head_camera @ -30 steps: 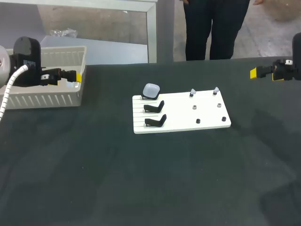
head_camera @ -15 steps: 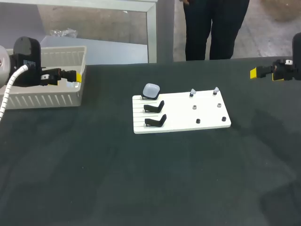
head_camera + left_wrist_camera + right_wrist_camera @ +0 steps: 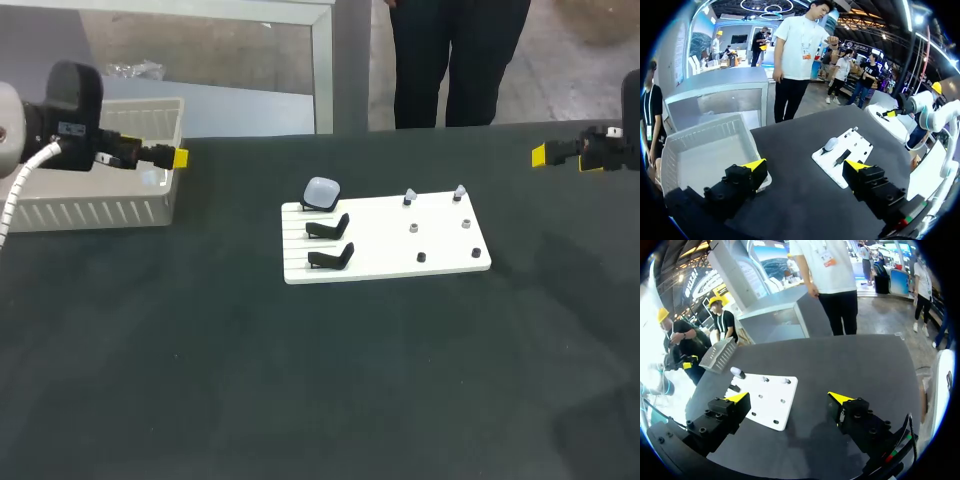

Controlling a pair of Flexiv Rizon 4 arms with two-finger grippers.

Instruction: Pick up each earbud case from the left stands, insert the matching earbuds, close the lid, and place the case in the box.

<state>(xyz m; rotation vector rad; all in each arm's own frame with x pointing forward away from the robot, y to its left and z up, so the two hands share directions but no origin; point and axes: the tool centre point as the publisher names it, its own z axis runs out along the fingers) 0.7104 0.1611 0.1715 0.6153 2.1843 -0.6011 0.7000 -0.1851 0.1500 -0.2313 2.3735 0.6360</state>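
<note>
Our left arm (image 3: 62, 128) lies level over the right edge of the box (image 3: 100, 212), its left claw (image 3: 806, 166) aimed rightward toward the white board (image 3: 400, 262). Only the wrist view shows that claw's fingers spread wide with nothing between them. The earbud case (image 3: 322, 190) leans on the rearmost stand (image 3: 306, 207) at the board's left, broad face tilted upward. At the far right edge of the table (image 3: 300, 380), our right claw (image 3: 790, 397) points left, equally agape.
</note>
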